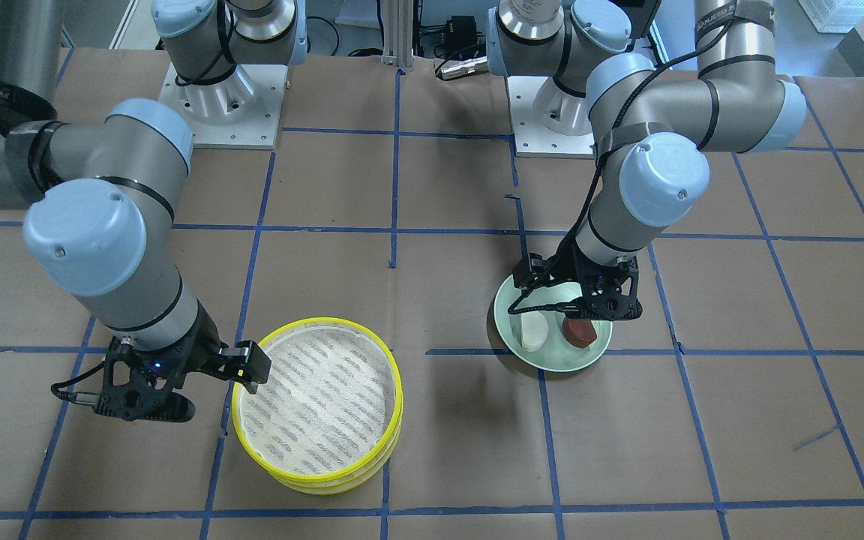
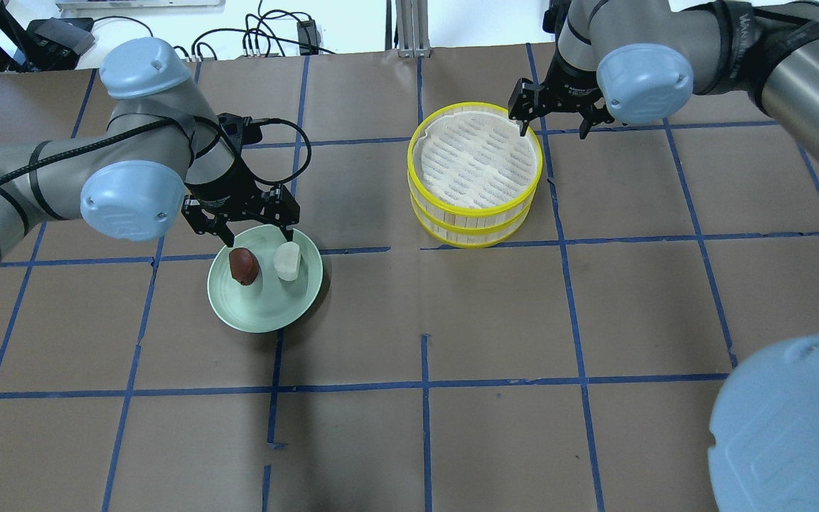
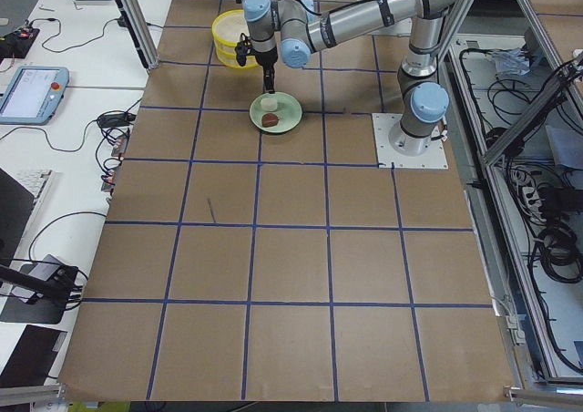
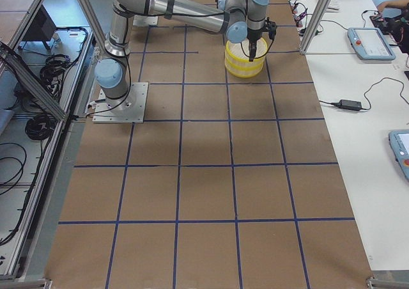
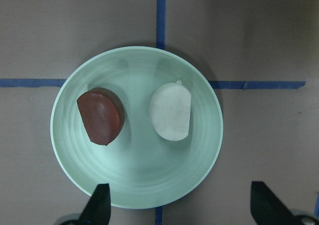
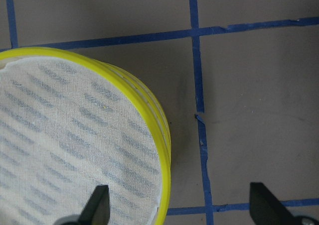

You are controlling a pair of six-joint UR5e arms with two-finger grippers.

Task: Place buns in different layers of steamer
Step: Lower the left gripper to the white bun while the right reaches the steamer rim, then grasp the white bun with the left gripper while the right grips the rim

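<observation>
The dark reddish-brown bun and the off-white bun lie side by side on a pale green plate. My left gripper hovers open and empty over the plate's near side; its wrist view shows the brown bun and white bun below, apart from the fingertips. The steamer, a stack of yellow-rimmed trays, stands empty with its white mesh floor showing. My right gripper is open and empty over the steamer's rim, one finger over the mesh and one outside it.
Brown paper with a blue tape grid covers the table. The plate and steamer stand about one grid square apart. The arm base plates sit at the robot's side of the table.
</observation>
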